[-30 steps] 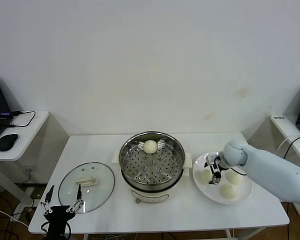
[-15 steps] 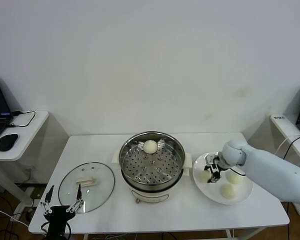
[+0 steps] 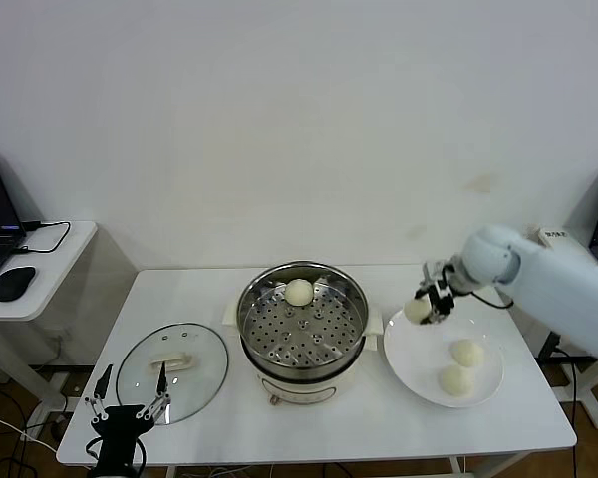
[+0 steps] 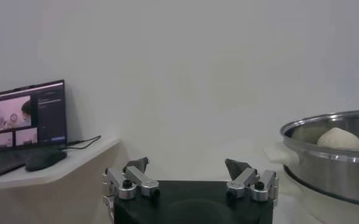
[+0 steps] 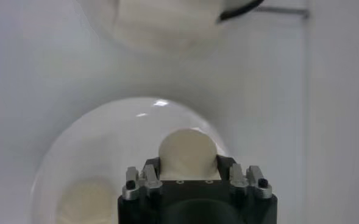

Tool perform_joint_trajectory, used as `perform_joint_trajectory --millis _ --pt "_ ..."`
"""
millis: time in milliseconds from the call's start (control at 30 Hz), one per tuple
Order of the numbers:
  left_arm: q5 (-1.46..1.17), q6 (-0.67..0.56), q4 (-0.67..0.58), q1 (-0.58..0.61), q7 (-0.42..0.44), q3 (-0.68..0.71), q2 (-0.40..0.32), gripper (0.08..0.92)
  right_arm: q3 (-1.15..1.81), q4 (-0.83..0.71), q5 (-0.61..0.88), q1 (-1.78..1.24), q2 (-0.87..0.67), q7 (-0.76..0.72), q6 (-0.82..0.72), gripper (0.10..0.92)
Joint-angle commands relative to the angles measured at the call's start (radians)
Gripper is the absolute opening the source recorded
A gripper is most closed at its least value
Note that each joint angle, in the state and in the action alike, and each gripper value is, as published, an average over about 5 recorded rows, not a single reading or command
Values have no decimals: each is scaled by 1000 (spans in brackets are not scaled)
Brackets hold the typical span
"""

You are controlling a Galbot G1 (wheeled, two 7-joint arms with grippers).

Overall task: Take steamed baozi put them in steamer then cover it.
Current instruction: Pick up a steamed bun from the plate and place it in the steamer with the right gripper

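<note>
One smooth cream-white steamed bun [image 3: 417, 311] was pinched in the right gripper [image 3: 428, 303] fingers above the flat white plate [image 3: 416, 357], beside the shiny round steel steamer [image 3: 302, 322]. Left wrist view: left gripper [image 4: 190, 175] fingers spread.

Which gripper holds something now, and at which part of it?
The right gripper holds one steamed baozi by its sides; the left gripper holds nothing.
</note>
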Motion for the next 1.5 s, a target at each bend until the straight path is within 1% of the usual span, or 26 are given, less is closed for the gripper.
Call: perform_joint_trajectory --millis 33,200,500,700,867,1167,1500 --pt "-3 1 3 -5 0 0 3 823 -176 63 193 337 64 13 -65 585" --pt "-8 0 15 -13 1 -4 6 823 -199 71 306 333 183 92 -134 586" --pt "-18 0 23 -16 2 -23 9 823 -183 28 489 206 440 237 -286 586" --pt "-19 0 24 -17 2 -30 2 823 -186 -36 488 149 558 274 -320 588" --pt "-18 0 17 -20 2 -31 -8 823 -190 -79 470 93 607 280 -332 594" --pt "-19 -3 17 -20 2 -37 -13 823 -181 -167 426 20 659 278 -326 594" --pt "-20 -5 19 -22 2 -38 -14 823 -188 -181 418 -2 672 268 -331 594"
